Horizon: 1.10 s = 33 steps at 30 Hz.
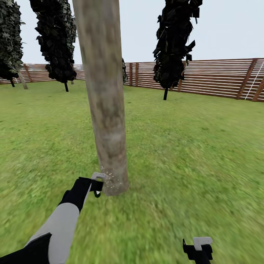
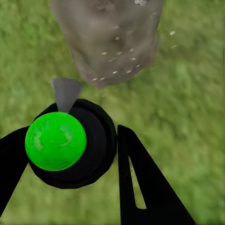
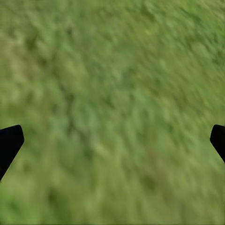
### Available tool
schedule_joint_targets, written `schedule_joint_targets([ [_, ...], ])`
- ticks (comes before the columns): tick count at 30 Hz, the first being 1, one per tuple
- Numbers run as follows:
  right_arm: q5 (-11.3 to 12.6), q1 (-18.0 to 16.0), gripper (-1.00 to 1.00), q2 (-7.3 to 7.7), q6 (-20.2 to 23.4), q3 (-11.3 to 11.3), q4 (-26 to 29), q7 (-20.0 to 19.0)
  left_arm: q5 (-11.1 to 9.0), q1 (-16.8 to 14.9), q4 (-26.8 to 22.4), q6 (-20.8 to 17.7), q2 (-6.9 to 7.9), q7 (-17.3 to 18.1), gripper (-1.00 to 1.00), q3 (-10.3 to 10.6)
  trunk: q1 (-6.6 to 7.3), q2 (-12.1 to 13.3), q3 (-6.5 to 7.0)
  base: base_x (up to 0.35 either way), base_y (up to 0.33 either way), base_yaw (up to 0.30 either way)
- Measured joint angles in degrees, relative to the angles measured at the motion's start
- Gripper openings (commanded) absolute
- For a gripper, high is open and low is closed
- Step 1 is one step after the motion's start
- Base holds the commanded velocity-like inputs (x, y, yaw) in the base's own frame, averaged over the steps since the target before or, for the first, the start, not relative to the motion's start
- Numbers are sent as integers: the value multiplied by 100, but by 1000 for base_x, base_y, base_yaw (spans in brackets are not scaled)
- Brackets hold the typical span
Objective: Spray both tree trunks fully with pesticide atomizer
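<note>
A thick tree trunk (image 1: 104,99) of mottled grey-brown bark rises from the lawn in the middle of the head view. My left gripper (image 1: 96,185) is shut on the pesticide atomizer (image 1: 98,176) just left of the trunk's base. In the left wrist view the atomizer (image 2: 56,140) shows as a green ball in a black collar between my black fingers (image 2: 140,183). Its grey nozzle (image 2: 65,91) points at the trunk (image 2: 110,42). White pesticide specks (image 1: 110,179) dot the lowest part of the bark (image 2: 115,61). My right gripper (image 1: 198,249) hangs open over bare grass (image 3: 112,140).
Thin-trunked trees with dark foliage stand at the back left (image 1: 55,40) and back right (image 1: 174,44). A brown slat fence (image 1: 220,79) closes the far side of the lawn. A second pale bare trunk (image 1: 22,80) stands far off at the back left. Grass spreads all around.
</note>
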<state>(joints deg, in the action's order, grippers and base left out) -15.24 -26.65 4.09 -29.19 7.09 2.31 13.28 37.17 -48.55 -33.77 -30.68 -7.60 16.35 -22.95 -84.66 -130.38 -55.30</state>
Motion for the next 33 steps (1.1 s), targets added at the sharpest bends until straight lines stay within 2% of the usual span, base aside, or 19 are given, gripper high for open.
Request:
schedule_joint_targets([
  [1, 7, -1, 100, -2, 0, 1, 8, -1, 1, 1, -4, -2, 29, 85, -100, 1, 0, 0, 0, 0, 0, 26],
  [2, 15, -1, 100, -3, 0, 5, 19, -2, 28, -1, -27, 2, 127, 257, -100, -12, 0, 0, 0, 0, 0, 13],
  [4, 25, -2, 100, -30, 1, -3, 28, -3, 89, 47, -209, -2, 437, 626, -100, 14, 0, 0, 0, 0, 0, 3],
  [6, 26, -2, 100, -101, -9, -1, 30, -3, 63, 70, -279, -8, 495, 689, -100, 36, 0, 0, 0, 0, 0, 1],
  [8, 21, -1, 100, -110, -18, 7, 29, -3, 53, 75, -303, 5, 478, 676, -100, 26, 0, 0, 0, 0, 0, 0],
  [11, -6, -1, 100, -79, -49, 0, -4, -1, 46, 71, -317, 11, 283, 662, -100, 157, 0, 0, 0, 0, -60, 0],
  [15, -18, 2, 100, -75, -50, -7, -23, -5, 71, 37, -411, 0, 231, 477, -100, 317, 0, 0, 0, -18, -239, 0],
  [22, -15, 4, 100, -75, -47, -7, -23, 5, 91, 77, -961, -110, 237, 447, -100, 302, -1, 0, 0, -132, -238, 41],
  [25, -15, -2, 100, -74, -49, -7, -25, 16, 55, 80, -969, -221, 230, -166, -100, 314, 0, 0, 0, -2, -275, 270],
  [26, -14, -1, 100, -75, -51, -7, -25, 16, 31, 80, -961, -262, 223, -250, -100, 315, 0, 0, 0, -1, -275, 275],
  [33, -6, 0, 100, -110, -51, -7, -16, 17, -17, 107, -881, -338, 140, -403, -100, 308, 0, 0, 0, 0, -275, 90],
])
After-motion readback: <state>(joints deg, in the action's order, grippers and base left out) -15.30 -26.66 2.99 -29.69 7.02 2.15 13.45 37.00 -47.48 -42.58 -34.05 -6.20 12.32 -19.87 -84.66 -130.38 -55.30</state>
